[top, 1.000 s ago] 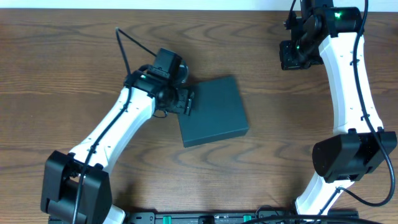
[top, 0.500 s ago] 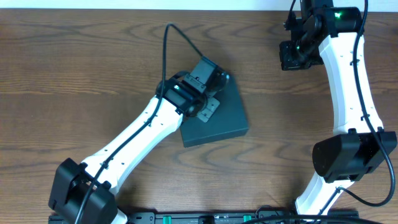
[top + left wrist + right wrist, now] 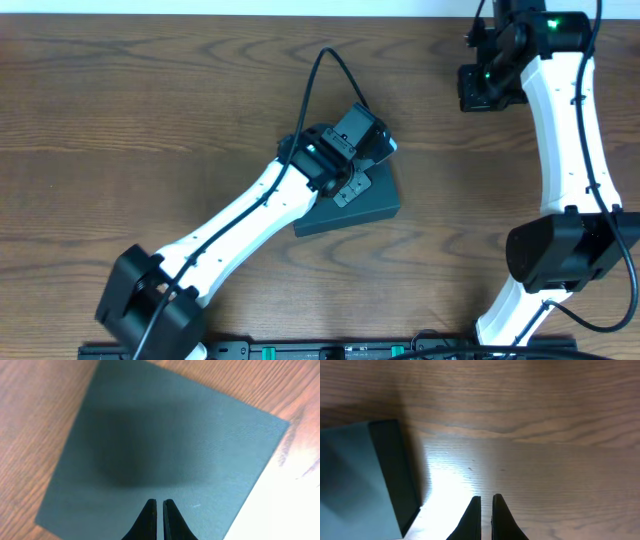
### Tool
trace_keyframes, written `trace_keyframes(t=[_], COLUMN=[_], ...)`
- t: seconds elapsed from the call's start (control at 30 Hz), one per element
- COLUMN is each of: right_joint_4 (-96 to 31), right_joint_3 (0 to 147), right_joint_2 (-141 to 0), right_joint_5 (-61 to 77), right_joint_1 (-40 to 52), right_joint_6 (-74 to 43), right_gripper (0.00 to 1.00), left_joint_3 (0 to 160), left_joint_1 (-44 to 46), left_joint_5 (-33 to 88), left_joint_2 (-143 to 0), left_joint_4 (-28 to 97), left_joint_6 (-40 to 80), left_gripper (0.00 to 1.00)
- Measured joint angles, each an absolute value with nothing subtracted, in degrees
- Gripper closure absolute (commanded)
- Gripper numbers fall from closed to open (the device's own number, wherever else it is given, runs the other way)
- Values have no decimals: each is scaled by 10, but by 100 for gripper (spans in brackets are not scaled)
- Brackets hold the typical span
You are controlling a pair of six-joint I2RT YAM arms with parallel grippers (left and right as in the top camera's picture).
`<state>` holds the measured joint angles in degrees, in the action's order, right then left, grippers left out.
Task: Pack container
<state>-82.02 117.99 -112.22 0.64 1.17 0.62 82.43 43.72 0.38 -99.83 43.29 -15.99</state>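
1. The left claw [image 3: 160, 510] is seen nearly closed, its 2 fingertips set close with only a thin slit between them; nothing is held.
2. The box [image 3: 165, 435] is found directly beneath and ahead of that claw, lid shut, lying flat on the table [image 3: 30, 390].
3. A dark shadow is cast on the lid just ahead of the tips; whether the tips touch the lid cannot be told.
4. The right claw [image 3: 485, 510] is likewise drawn narrow, its 2 fingers almost together and empty, held over bare wood.
5. From the right claw, the box is seen well apart, off to the left in the wrist view, with 1 dark side wall turned toward it.
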Motion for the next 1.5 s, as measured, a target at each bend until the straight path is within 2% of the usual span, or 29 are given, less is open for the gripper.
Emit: trace_keyframes(t=[0.53, 1.03, 1.07, 1.1, 1.17, 1.27, 1.33, 1.37, 1.5], right_joint_4=[-822, -822, -821, -819, -808, -773, -738, -716, -660], right_joint_3=[1180, 1180, 1180, 1180, 1180, 1180, 1180, 1180, 1180], right_joint_2=[-1122, -1122, -1122, -1122, -1122, -1122, -1122, -1122, -1122], right_joint_5=[6, 6, 6, 6, 6, 6, 6, 6, 6], right_joint_1=[0, 0, 0, 0, 0, 0, 0, 0, -3], right_joint_6=[6, 6, 6, 6, 7, 7, 8, 12, 24], right_gripper=[99, 99, 99, 98, 97, 94, 74, 68, 62], left_joint_3=[825, 837, 838, 839, 841, 841, 845, 850, 874], left_joint_1=[437, 437, 437, 437, 437, 437, 432, 427, 373], left_joint_5=[23, 33, 33, 32, 32, 30, 28, 27, 23], left_joint_2=[-1083, -1092, -1092, -1092, -1089, -1080, -1069, -1060, -1004], left_joint_4=[394, 401, 402, 404, 406, 415, 421, 422, 430], left_joint_6=[-170, -178, -178, -180, -180, -168, -161, -153, -117], left_gripper=[94, 94, 86, 72, 56, 50, 39, 37, 27])
